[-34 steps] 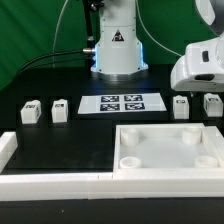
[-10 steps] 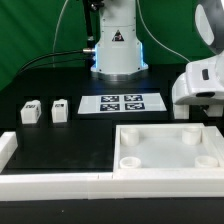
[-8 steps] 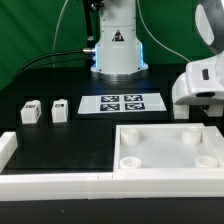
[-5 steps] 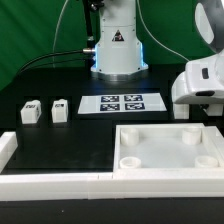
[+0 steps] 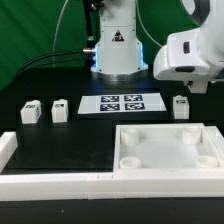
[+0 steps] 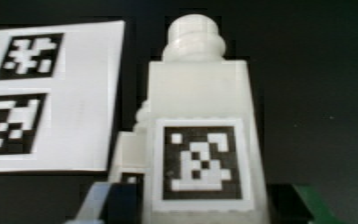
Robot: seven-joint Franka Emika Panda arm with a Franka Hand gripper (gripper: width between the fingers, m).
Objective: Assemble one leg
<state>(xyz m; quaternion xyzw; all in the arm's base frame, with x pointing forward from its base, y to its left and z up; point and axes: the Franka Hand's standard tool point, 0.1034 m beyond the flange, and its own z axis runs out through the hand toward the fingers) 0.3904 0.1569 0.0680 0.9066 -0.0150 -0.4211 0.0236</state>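
Note:
My gripper hangs above the table at the exterior view's right. In the wrist view it is shut on a leg, a white post with a black-and-white tag on its face and a rounded knob at its far end. The jaws press on both sides of its near end. In the exterior view the held leg shows in part just below the hand. Another leg stands on the table below the gripper. Two more legs stand at the exterior view's left.
The marker board lies in the middle, and shows beside the held leg in the wrist view. The large white tray-like piece with corner holes lies in front. A white rail runs along the near edge. The robot base stands behind.
The gripper has risen from the table at the right. The outermost right leg has left its spot and sits in the jaws. One leg stays standing there.

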